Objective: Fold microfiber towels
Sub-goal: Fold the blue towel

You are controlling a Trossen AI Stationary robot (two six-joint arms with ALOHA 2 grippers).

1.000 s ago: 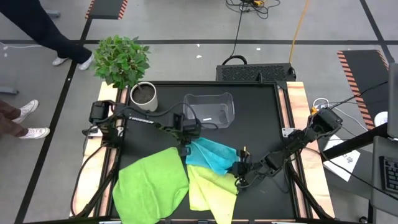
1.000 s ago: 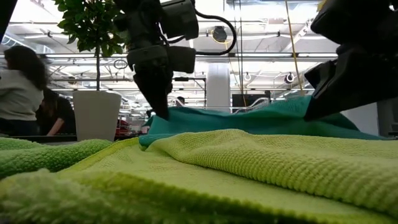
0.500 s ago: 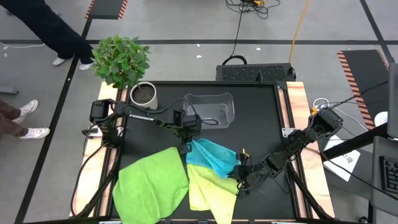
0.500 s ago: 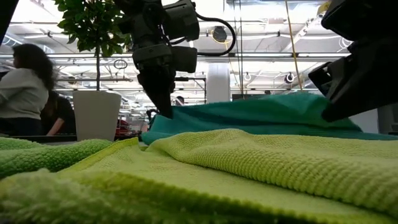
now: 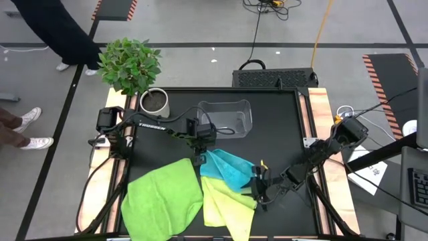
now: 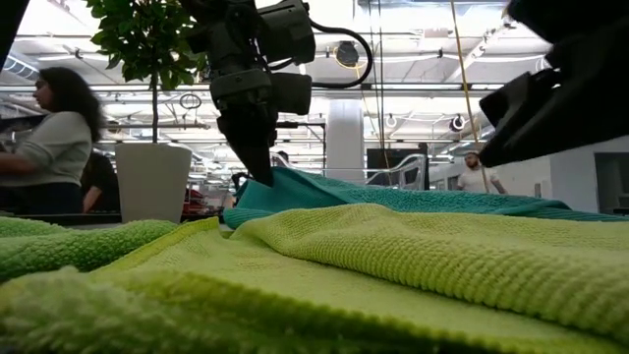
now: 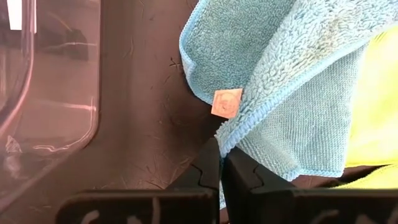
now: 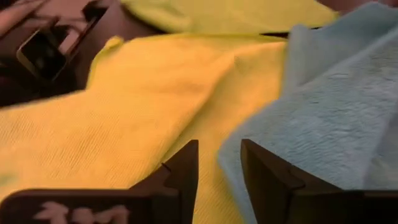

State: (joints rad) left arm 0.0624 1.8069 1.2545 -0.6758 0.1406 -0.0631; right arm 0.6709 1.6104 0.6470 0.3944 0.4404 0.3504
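Observation:
The turquoise towel (image 5: 229, 167) lies at the table's middle, its near part resting on the pale yellow-green towel (image 5: 227, 204). The bright green towel (image 5: 164, 197) lies spread at the near left. My left gripper (image 5: 198, 159) is shut on the turquoise towel's far left corner. At that towel's right edge, my right gripper (image 5: 256, 185) stands open. In the right wrist view its fingertips (image 8: 219, 165) flank the towel's hem (image 8: 231, 149). My left gripper pinches the turquoise towel's hemmed edge (image 7: 235, 132) at its far left corner between its two shut fingers. The fingers come from above, slanting down. That corner (image 6: 278, 177) is raised into a small peak. The rest of the towel lies slack on the table and the yellow-green towel.
A clear plastic bin (image 5: 225, 117) stands at the far middle and a potted plant (image 5: 155, 104) at the far left corner. Bare black tabletop (image 5: 281, 134) shows at the far right. People move in the room beyond the table.
My right gripper has opened and let go of the turquoise towel's right part. That part was held up in a hump and has fallen flat. The left corner has stayed raised in my left gripper.

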